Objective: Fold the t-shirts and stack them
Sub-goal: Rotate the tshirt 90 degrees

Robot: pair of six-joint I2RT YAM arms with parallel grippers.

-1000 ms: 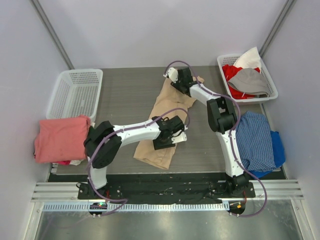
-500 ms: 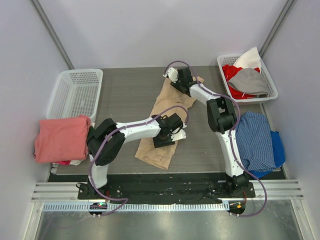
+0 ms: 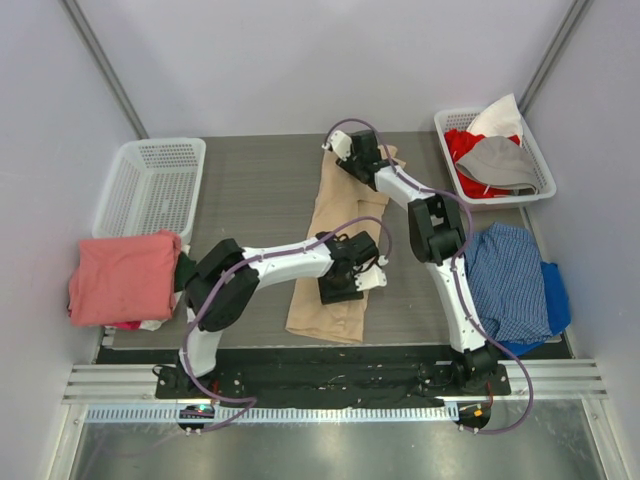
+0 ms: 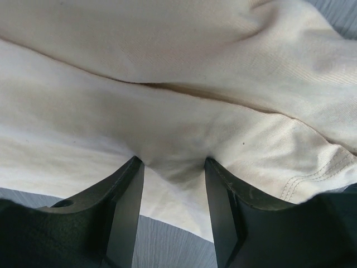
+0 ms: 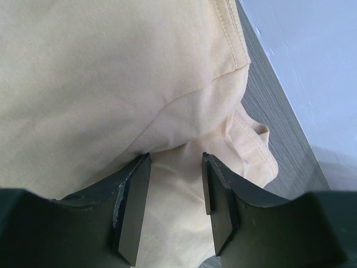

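Note:
The tan t-shirt [image 3: 335, 210] lies as a long narrow folded strip down the middle of the table. My left gripper [image 3: 345, 283] rests on its near part. In the left wrist view its fingers [image 4: 131, 184] stand apart, tips pressed into puckered tan cloth [image 4: 167, 84], with bare table showing between them lower down. My right gripper [image 3: 352, 160] is at the shirt's far end. There its jaws [image 5: 175, 156] also stand apart over flat cloth, the tips tucked under an upper fold [image 5: 83, 72]. The salmon-pink t-shirt [image 3: 122, 275] lies folded at the table's left edge.
A white basket [image 3: 125, 160] stands at the back left. Another white basket [image 3: 540, 170] at the back right holds red, grey and white clothes. A blue striped garment [image 3: 510, 280] lies along the right edge beside the right arm.
My left gripper has moved right and a little nearer. The shirt's near end swung right with it, so the strip lies straighter. The right gripper shifted slightly toward the far left.

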